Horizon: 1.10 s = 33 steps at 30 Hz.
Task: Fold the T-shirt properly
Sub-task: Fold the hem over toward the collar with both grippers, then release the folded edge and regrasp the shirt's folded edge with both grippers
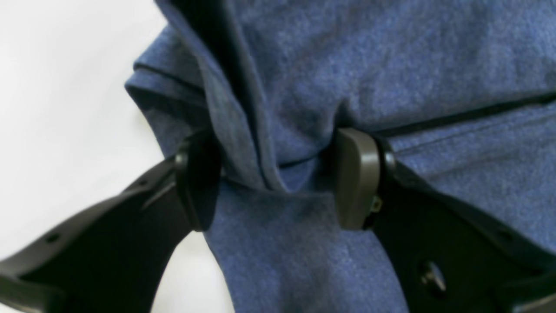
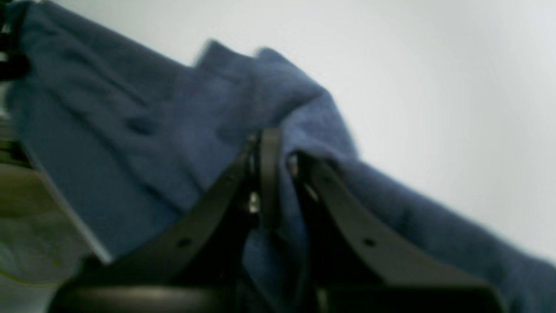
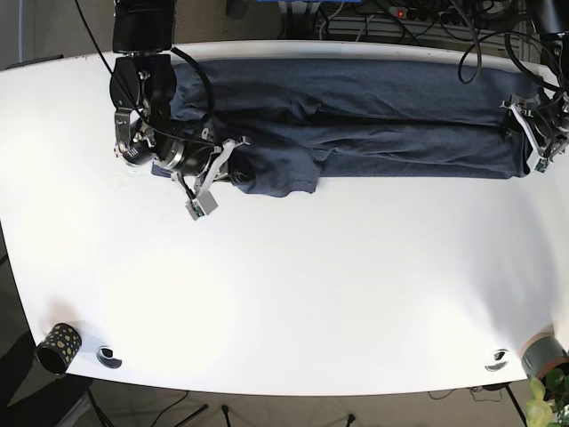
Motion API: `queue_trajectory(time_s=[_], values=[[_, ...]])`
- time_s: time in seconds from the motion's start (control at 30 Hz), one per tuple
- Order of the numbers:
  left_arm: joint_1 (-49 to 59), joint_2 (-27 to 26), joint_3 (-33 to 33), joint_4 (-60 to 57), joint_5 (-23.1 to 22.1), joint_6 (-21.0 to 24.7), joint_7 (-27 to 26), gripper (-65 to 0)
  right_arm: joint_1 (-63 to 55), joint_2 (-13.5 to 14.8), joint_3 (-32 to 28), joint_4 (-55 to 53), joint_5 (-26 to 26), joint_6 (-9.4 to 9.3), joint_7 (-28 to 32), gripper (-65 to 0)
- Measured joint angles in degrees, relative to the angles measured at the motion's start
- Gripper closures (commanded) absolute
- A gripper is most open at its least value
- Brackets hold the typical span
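white table [image 3: 293, 294], dark floor [image 3: 18, 356], cables [image 3: 427, 22]

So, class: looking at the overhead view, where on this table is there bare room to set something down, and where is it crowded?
Free: the wide white stretch of table in front of the T-shirt, down to the near edge, bordered by the patterned cup at one corner. Crowded: the far strip, where the shirt lies with the right gripper and left gripper at its two ends.

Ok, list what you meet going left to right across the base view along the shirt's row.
Right arm's tool at the shirt's bunched end → blue T-shirt stretched along the white table → left arm's tool at the other end.
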Motion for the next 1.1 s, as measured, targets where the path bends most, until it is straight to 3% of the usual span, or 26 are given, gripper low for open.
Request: queue_trajectory(time_s=[0.23,0.4,0.53,0.93,0.97,1.1], values=[[0.11,-0.85,-0.33,0.02,0.15,-0.02,0.22,-37.1,-6.56,2.38,5.49,1.55,10.21,0.02,0.46,0.0],[-0.04,-1.99,-5.99,0.04,0.26,-0.15,0.44,-37.1,-11.08,4.13,8.92,1.86,16.33,-0.13,-0.28,0.0],[-0.20,-2.36,-10.47,0.04,0.70,0.24,0.55,-37.1,-13.88,4.70,10.21,4.70,18.12,0.00,-1.86,0.0],[-2.45,-1.99,-10.23,-0.13,0.46,0.17,0.68,-37.1,-20.72,4.79,11.08,12.72,18.05,-0.37,-2.12,0.0],[-2.47,-1.97,-10.23,-0.13,0.44,0.17,0.68,-37.1,-21.40,4.72,11.67,12.72,18.21,-0.37,-2.05,-3.2],[-2.58,-1.90,-10.23,-0.11,0.39,0.17,0.66,-37.1,-23.71,4.92,13.31,12.72,17.99,-0.42,-1.95,-27.1]])
